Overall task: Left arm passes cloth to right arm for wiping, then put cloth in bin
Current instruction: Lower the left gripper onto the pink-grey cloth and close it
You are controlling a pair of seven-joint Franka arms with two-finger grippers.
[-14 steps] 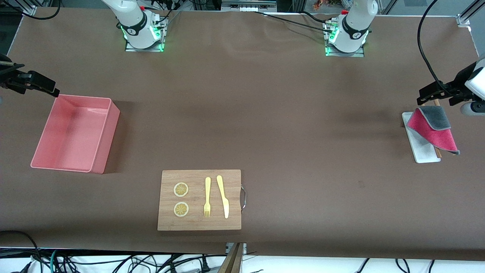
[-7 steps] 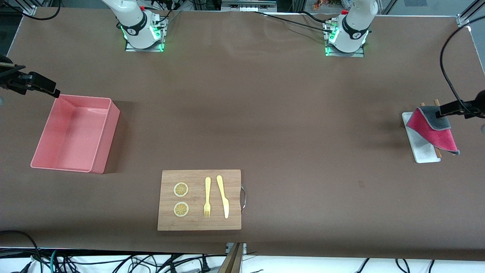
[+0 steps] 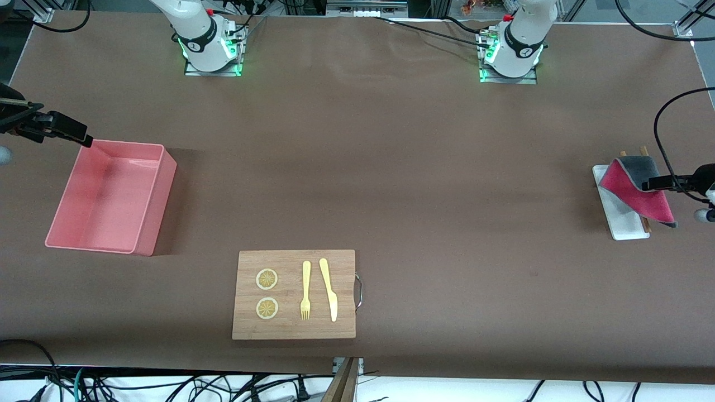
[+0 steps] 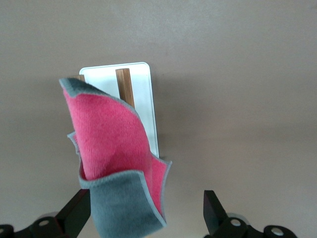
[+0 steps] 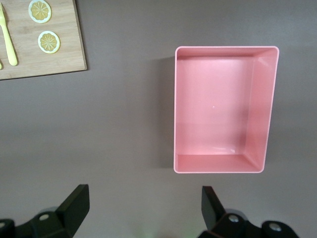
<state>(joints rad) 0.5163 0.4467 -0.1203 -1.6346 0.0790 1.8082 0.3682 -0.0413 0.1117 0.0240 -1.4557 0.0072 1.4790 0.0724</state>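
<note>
Cloth (image 3: pixel 637 190) lies draped over wooden slats on white tray (image 3: pixel 614 215), raised edge presumably easing pickup, w/ left gripper (image 4: pixel 148 218) directly over it, fingers spread and straddling the grey fold, nothing held; right gripper (image 5: pixel 141 210), fingers spread, waits beside bin (image 5: pixel 224 109)

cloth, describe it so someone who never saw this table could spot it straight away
Go to the left arm's end of the brown table, where a small white tray lies. The cloth is draped over it, the only soft thing there, crimson-pink with a dark grey face folded over.
</note>
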